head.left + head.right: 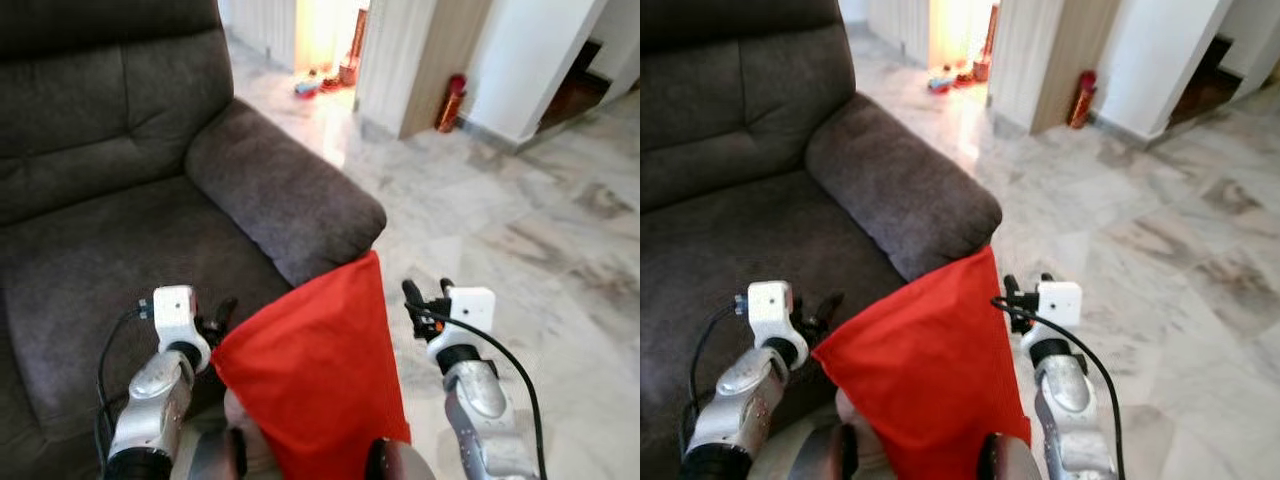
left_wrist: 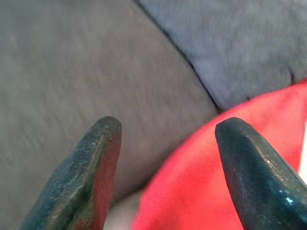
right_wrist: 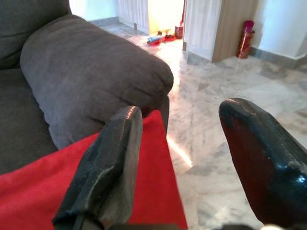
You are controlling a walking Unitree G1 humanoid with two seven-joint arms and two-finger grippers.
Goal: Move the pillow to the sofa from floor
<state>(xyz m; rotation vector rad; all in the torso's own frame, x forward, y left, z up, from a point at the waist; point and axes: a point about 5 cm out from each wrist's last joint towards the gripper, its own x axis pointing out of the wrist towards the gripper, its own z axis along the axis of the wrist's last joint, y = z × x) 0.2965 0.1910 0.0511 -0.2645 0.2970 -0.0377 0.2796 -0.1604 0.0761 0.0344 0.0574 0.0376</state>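
Red pillow [image 1: 315, 375] between the two claws, in front of the sofa [image 1: 110, 180].

The left claw [image 2: 165, 143] and the right claw [image 3: 192, 158] are both spread (not pinching), beside the pillow's sides, the left over the seat cushion and the right near the sofa armrest [image 1: 280, 190], above the marble floor [image 1: 520, 230].

Marble floor [image 1: 520, 230]; sunlit doorway [image 1: 325, 30] beyond.

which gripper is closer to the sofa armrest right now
Right. The right gripper is beside the pillow's top corner, just off the armrest's front end over the floor. The left gripper is at the pillow's other corner, over the seat cushion, farther from the armrest.
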